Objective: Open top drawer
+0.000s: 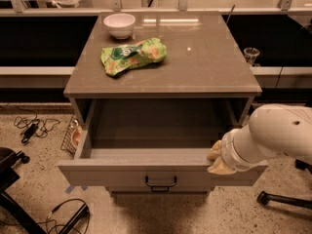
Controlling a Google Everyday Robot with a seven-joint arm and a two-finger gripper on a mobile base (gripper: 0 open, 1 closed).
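The top drawer (122,174) of the grey-brown cabinet stands pulled far out. Its plain grey box inside holds nothing that I can see. Its flat front panel carries a small black handle (161,183) at the centre. My gripper (216,160) is at the right end of the drawer's front edge, at the end of the white arm (273,135). Its yellowish fingertips (214,152) rest at the top rim of the panel. Only a thin strip of the cabinet shows just beneath.
On the cabinet top (209,67) lie a green snack bag (132,56) and a white bowl (119,24). Cables (31,128) lie on the floor at left. A black chair base (12,179) is at lower left, another (282,199) at right.
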